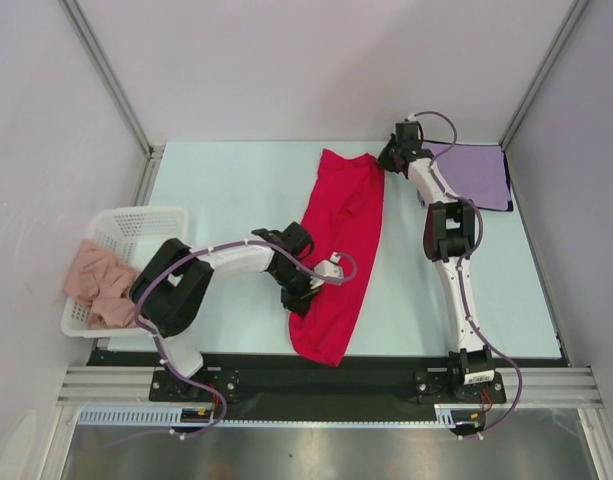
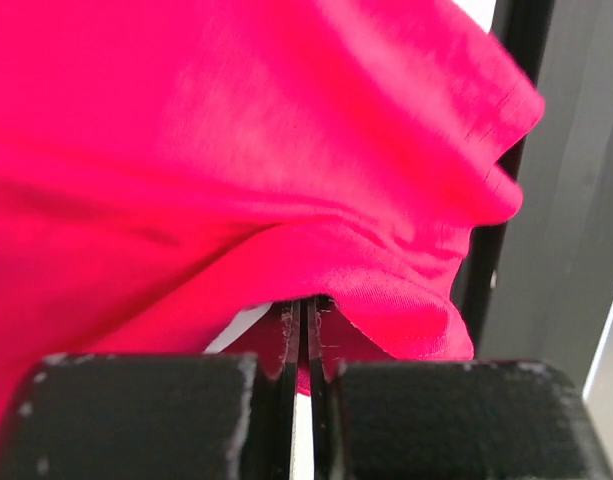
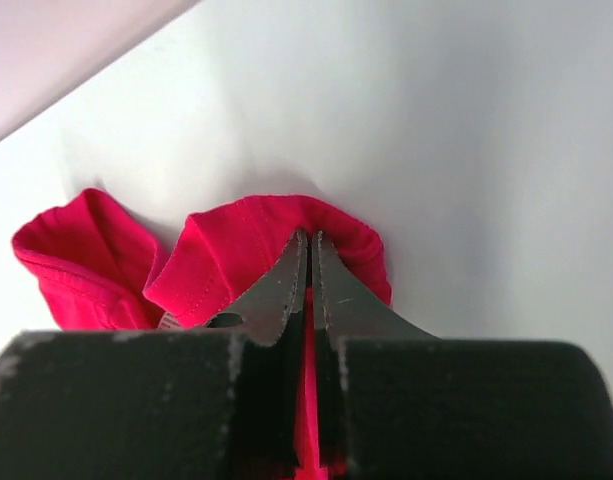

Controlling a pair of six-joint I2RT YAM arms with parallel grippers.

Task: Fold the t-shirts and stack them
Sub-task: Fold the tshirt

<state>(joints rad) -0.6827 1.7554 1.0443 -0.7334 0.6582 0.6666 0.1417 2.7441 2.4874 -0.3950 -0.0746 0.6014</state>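
The red t-shirt (image 1: pixel 341 235) lies as a long strip from the back of the table to its front edge. My left gripper (image 1: pixel 304 297) is shut on the shirt's left edge near the front. In the left wrist view its jaws (image 2: pixel 308 305) pinch a fold of the red cloth (image 2: pixel 236 150). At the far end my right gripper (image 1: pixel 386 160) is shut on the shirt's back right corner. The right wrist view shows red cloth (image 3: pixel 236 255) bunched around the closed fingertips (image 3: pixel 311 240). The lavender t-shirt (image 1: pixel 476 172) lies folded at the back right, partly behind the right arm.
A white mesh basket (image 1: pixel 146 222) stands at the left edge of the table with peach-pink cloth (image 1: pixel 96 285) spilling over its side. A black rail (image 1: pixel 316 375) runs along the front edge. Walls close in on the left, back and right.
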